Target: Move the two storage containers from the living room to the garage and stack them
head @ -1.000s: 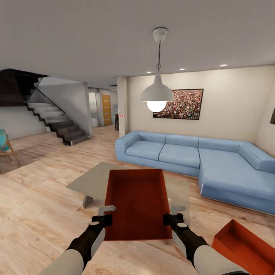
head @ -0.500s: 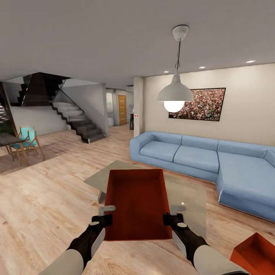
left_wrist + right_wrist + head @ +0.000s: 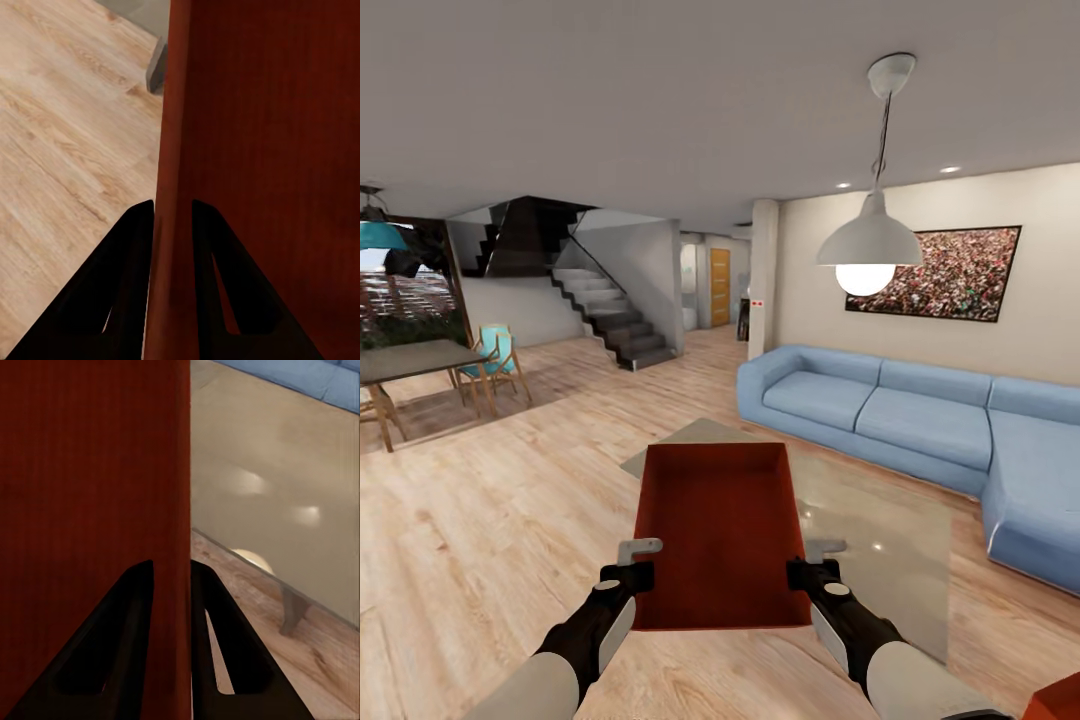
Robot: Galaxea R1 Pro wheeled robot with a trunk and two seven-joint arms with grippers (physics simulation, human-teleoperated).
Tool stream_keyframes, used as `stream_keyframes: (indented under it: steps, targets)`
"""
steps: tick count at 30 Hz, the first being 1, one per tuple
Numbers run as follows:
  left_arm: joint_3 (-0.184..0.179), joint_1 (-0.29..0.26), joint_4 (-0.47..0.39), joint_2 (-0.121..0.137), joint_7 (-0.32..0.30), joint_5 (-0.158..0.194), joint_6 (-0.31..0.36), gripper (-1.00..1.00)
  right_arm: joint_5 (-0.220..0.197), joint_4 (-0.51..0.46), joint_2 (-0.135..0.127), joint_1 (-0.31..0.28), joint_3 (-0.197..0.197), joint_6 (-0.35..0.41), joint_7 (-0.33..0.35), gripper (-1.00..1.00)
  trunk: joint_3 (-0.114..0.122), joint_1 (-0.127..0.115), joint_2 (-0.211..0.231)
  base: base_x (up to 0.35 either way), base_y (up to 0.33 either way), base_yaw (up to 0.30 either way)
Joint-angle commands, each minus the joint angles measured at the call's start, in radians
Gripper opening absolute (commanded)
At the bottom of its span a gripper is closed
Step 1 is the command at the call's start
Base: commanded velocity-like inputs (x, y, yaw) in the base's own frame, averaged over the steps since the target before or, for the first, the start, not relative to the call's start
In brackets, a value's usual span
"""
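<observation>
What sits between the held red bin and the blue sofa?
In the head view, a glass-topped coffee table lies between the bin and the sofa.

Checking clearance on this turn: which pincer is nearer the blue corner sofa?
Right pincer, clamped on the orange-red plastic bin's sofa-side wall; left pincer grips the far wall.

Red bin [image 3: 720,535] center frame, left hand [image 3: 637,572] and right hand [image 3: 806,570] gripping its sides; blue sofa [image 3: 920,430] right, stairs [image 3: 610,320] upper left.
</observation>
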Motion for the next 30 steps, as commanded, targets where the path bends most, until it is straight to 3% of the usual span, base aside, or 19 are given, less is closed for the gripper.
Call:
stream_keyframes:
  steps: [1, 30]
  targets:
    - [0.021, -0.001, -0.005, -0.001, 0.011, 0.001, -0.046, -1.0, -0.013, 0.003, 0.009, 0.0, -0.002, -0.003, -0.006, -1.0, -0.001, 0.0, -0.001, 0.0, 0.0, 0.278]
    - [0.021, -0.001, -0.005, -0.001, 0.011, 0.001, -0.047, -1.0, -0.013, 0.003, 0.009, 0.0, -0.002, -0.002, -0.006, -1.0, -0.001, 0.0, -0.001, 0.0, 0.0, 0.278]
